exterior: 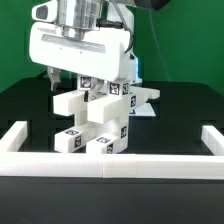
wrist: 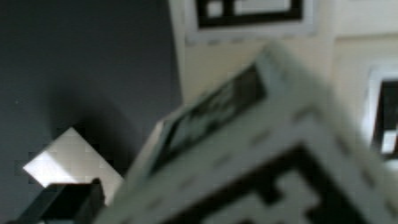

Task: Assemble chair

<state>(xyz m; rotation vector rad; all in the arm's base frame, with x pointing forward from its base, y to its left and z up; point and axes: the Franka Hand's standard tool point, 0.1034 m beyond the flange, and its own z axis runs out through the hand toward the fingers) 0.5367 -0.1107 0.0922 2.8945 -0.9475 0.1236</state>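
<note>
Where the exterior view takes in the whole bench, the work surface is a matte black table (exterior: 25,105) set before a plain green backdrop (exterior: 190,40). A low white border rail (exterior: 110,166) runs along the near edge of the table and turns back at both ends, forming a short flat stub at the exterior view's left and another at its right.

Item 1, the task's thing: the chair (exterior: 100,118) stands as a cluster of blocky white pieces near the middle of the table, its lowest blocks just behind the rail. Several faces carry black-and-white square marker tags. Some bars lie flat and others stand upright; how the pieces join cannot be told.

Item 2, the arm: the gripper (exterior: 85,82) hangs directly over the top of the cluster, its large white body just above the upper pieces. The fingers stand spread wide and nothing is seen clamped between them. Whether a fingertip touches a block cannot be told.

Item 3, the wrist view: blurred, it shows a tagged white piece very close to the lens, with dark table beside it and a tag on a further white surface.

Item 4, clearance: bare black surface lies on both sides of the cluster out to the rail stubs, and behind it toward the backdrop.
</note>
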